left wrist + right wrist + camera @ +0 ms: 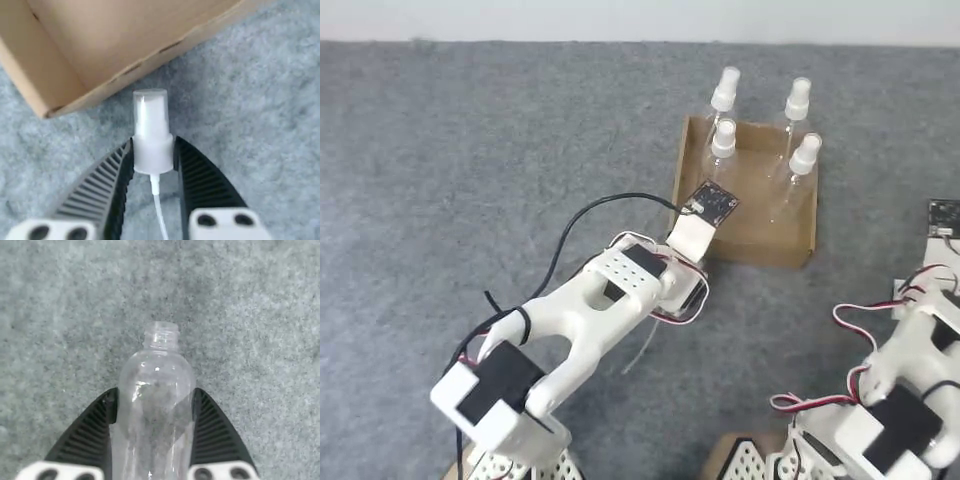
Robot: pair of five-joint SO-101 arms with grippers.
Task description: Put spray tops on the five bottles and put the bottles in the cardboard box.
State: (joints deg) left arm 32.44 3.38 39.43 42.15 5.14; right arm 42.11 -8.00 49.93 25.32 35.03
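1. Left gripper (152,147) is clamping the spray top (151,127) by its collar, just beside the cardboard box (75,55), tube (159,210) trailing back toward the wrist.
2. Right gripper (154,402) is gripping the uncapped bottle (156,385), open neck pointing away from its wrist, well apart from that top.

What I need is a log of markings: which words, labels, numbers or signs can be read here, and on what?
No text can be read.
Cardboard box: plain walls, no print.
Clear bottle and spray top: no label.
Circuit board on an arm's wrist: any marks too small to read.
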